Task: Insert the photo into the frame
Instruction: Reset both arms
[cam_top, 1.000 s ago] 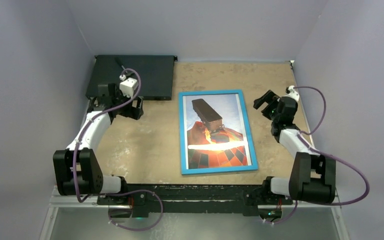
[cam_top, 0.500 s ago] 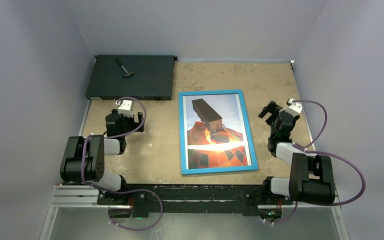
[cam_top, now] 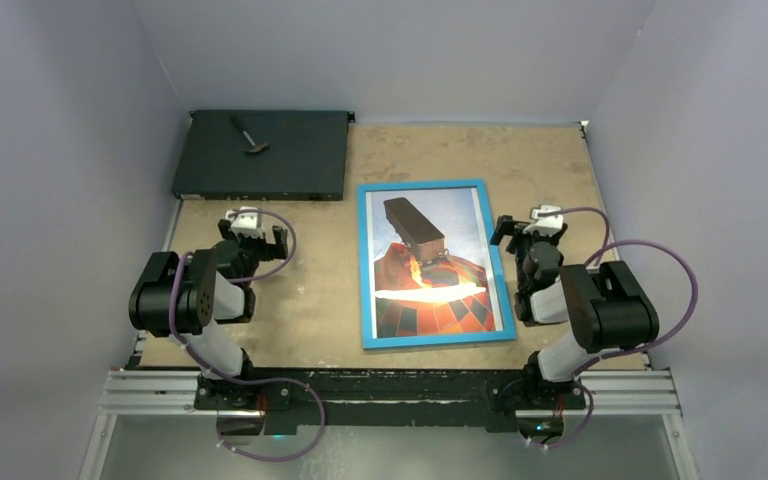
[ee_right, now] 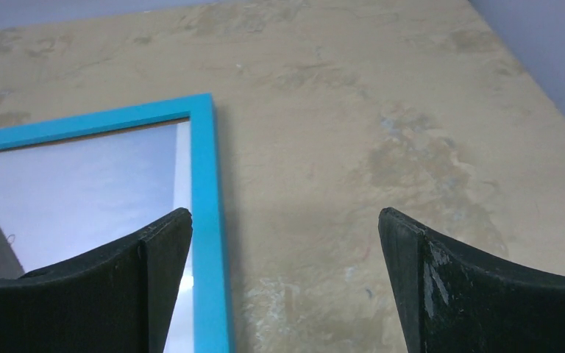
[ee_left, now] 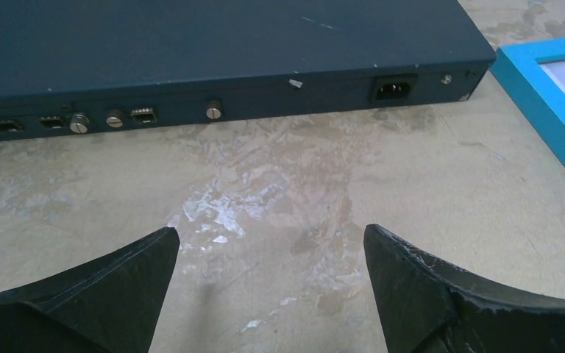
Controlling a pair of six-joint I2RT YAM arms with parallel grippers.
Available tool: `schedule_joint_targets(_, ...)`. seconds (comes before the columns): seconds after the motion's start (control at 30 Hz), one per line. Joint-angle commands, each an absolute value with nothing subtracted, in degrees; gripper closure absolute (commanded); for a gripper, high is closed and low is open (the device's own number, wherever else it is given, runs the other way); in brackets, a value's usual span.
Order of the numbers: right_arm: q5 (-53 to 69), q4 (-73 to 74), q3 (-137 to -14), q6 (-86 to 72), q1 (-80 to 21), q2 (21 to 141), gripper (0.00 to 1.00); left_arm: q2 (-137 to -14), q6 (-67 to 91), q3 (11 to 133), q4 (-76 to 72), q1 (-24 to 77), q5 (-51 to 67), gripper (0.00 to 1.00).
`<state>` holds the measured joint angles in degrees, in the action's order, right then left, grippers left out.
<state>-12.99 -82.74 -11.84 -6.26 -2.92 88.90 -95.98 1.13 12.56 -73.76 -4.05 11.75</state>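
Top external | photo [cam_top: 430, 265] lies inside frame [cam_top: 364, 270] | left claw [ee_left: 268, 239] released, empty | right claw [ee_right: 285, 220] released, empty

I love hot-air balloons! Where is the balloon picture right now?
In the top view, the photo lies face up inside the blue frame in the middle of the table, with the black box beyond its far-left corner.

No readable text, labels, brands or numbers on any object in view.
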Motion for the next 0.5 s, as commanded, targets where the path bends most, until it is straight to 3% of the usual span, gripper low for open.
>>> schedule_joint_targets(0.0, -11.74, -88.82, -15.91, -0.38, -4.31, 90.64, 0.01, -95.13, 2.01, 14.73, -74.38, -2.92, 7.66, 0.04)
schedule_joint_targets(0.07, -10.61, -83.50, -16.68, -1.54, -3.78, 89.29, 0.01, -95.05, 1.68, 14.90, -73.93, -2.09, 6.62, 0.04)
schedule_joint_targets(0.47, -10.81, -87.35, -15.57, -0.62, -3.60, 89.63, 0.01, -95.16, 1.83, 14.85, -74.38, -2.05, 6.59, 0.02)
